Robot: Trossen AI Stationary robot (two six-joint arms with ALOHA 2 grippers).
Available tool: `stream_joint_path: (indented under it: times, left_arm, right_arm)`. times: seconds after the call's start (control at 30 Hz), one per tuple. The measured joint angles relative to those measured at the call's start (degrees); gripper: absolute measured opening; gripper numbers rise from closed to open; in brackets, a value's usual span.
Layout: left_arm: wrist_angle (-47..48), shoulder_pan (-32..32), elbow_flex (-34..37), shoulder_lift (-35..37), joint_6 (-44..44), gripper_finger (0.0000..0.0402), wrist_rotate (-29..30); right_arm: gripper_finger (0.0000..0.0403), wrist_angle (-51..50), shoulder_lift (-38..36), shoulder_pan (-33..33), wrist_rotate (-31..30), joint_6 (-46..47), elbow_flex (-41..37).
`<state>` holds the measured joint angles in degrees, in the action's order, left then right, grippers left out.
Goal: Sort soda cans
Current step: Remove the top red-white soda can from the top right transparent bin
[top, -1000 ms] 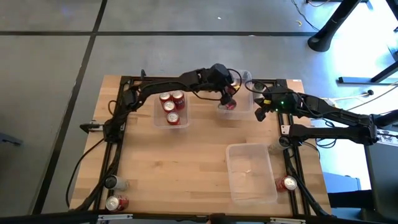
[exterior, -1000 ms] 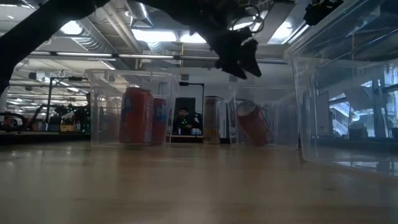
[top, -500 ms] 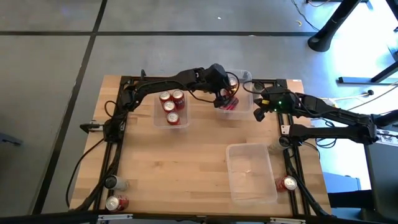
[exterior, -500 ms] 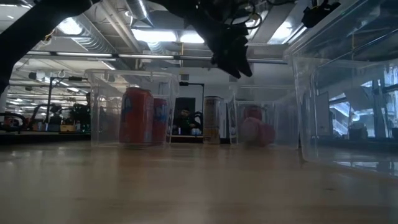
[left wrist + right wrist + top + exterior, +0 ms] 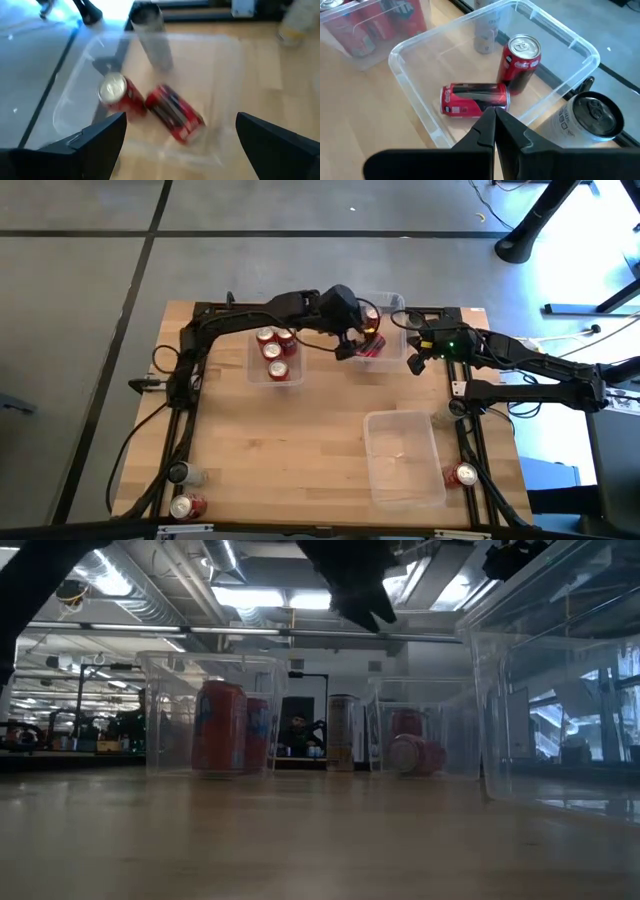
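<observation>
Overhead, we see the left gripper (image 5: 347,350) hanging above the near-left edge of a small clear bin (image 5: 391,358) at the table's far side; just right of that bin sits the right gripper (image 5: 413,362). Four red soda cans (image 5: 273,352) stand in a second bin (image 5: 272,378) to the left. A larger bin (image 5: 404,465) occupies the near right, with two cans (image 5: 463,475) beside it and two more cans (image 5: 183,506) at the near-left corner.

At table level, we see upright red cans (image 5: 220,727) in the left bin (image 5: 160,670), a tall grey can (image 5: 342,732) between the bins, and in the right bin (image 5: 450,730) one red can on its side (image 5: 418,754) in front of a standing one (image 5: 405,722). A person (image 5: 293,732) sits in the room behind.

From the left wrist, we see the dark fingers (image 5: 95,142) spread wide with nothing between them; beyond lie the toppled red can (image 5: 175,113), the upright red can (image 5: 117,95) and the grey can (image 5: 151,34).

From the right wrist, we see the fingers (image 5: 492,127) pressed together, empty. The lying can (image 5: 474,99) and standing can (image 5: 520,62) touch inside the bin (image 5: 407,75); a black-topped can (image 5: 585,120) stands just outside its wall.
</observation>
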<state>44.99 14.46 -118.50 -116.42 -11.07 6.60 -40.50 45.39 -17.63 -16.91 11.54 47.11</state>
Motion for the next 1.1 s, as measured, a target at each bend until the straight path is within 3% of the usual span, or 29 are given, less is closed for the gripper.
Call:
stream_joint_path:
  times: [0.2, 0.4, 0.53, 0.7, 0.87, 1.1]
  left_arm:
    - [11.4, -1.14, 0.07, 3.24, 3.58, 0.0363, 0.45]
    - [15.92, -1.12, 4.48, 4.62, 6.5, 0.0363, 0.46]
    - [10.33, -1.1, 13.48, 8.82, 7.96, 0.0363, 0.47]
    - [-4.69, -0.56, 29.1, 16.76, 7.84, 0.0363, 0.37]
    - [-18.5, 1.89, 41.38, 23.06, 8.35, 0.0363, -0.45]
    - [-24.91, 3.49, 48.71, 24.54, 11.06, 0.0363, -1.05]
  right_arm:
    - [0.001, 3.22, 0.11, -0.02, -1.94, 0.03, 0.0]
    - [0.001, 7.79, 1.87, -0.02, 2.27, -2.78, -0.01]
    - [0.0038, 12.07, 5.76, -0.02, 5.46, -7.84, -0.02]
    - [0.0135, 12.06, 14.69, -0.66, 6.07, -15.09, 4.57]
    - [0.0223, 0.86, 27.39, -6.72, 6.51, -24.72, 17.66]
    - [0.0239, -20.61, 44.35, -13.98, 7.08, -31.1, 34.04]
